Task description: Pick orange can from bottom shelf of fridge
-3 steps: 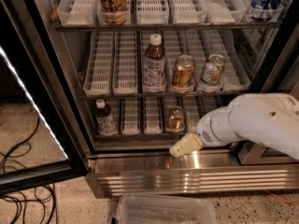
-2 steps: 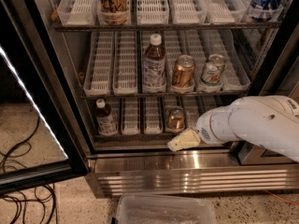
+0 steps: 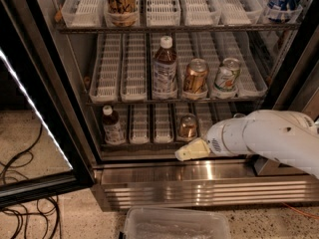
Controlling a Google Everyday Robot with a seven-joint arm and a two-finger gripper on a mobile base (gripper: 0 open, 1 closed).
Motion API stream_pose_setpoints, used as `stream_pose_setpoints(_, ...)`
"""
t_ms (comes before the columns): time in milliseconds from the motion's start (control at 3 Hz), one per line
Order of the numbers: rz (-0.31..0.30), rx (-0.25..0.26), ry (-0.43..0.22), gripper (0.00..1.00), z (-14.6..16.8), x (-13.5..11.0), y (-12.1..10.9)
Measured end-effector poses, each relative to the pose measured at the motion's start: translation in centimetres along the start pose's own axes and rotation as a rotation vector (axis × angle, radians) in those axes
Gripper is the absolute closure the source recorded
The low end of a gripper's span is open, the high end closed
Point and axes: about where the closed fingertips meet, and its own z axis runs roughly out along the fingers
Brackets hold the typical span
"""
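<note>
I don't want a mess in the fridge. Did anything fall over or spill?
Nothing stands out. The small copper-orange can stands upright on the bottom shelf, the other cans and bottles are upright too, and no spill shows. The gripper hovers in front of that shelf, apart from the can.

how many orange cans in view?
2. The orange can sits on the bottom shelf, just behind the gripper; a second orange can is on the middle shelf, beside the green-and-silver can. The arm hides part of the bottom shelf.
</note>
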Motion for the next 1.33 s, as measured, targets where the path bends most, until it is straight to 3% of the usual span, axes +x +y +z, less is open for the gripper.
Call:
stream_pose_setpoints(333,0.069,-0.017,-0.041,0.0,3.2,2.3,1.5)
stream_pose_setpoints(667,0.081,0.035,-0.047,0.0,4.7,5.9,2.2)
stream_pose_setpoints(1000,0.169,0.092,-0.102,0.0,5.0,7.0,0.2)
stream_pose_setpoints(1333,0.193,0.13,-0.161,0.0,4.3,6.2,-1.8)
